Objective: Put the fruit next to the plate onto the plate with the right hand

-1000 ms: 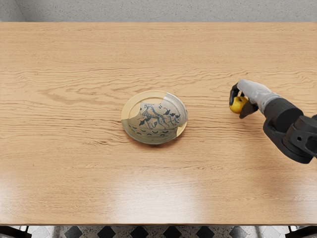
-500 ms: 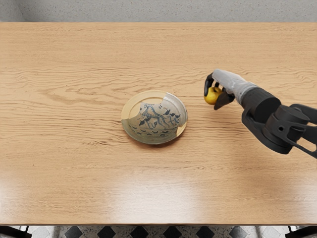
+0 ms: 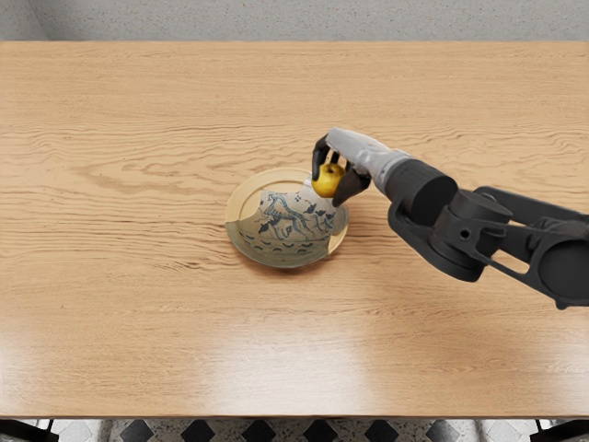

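Small round yellow fruit hangs clamped between the dark fingers of the right hand, just over the far edge of the round patterned ceramic plate, apparently ready for setting down.

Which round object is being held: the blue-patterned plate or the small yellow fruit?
The small yellow fruit, gripped by the right hand at the blue-patterned plate's upper-right rim.

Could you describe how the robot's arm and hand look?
Only the right arm shows: matte black, built of thick rounded cylinders with bulky joint housings. The right hand has a light grey back and black fingers. No cables or markings are visible.
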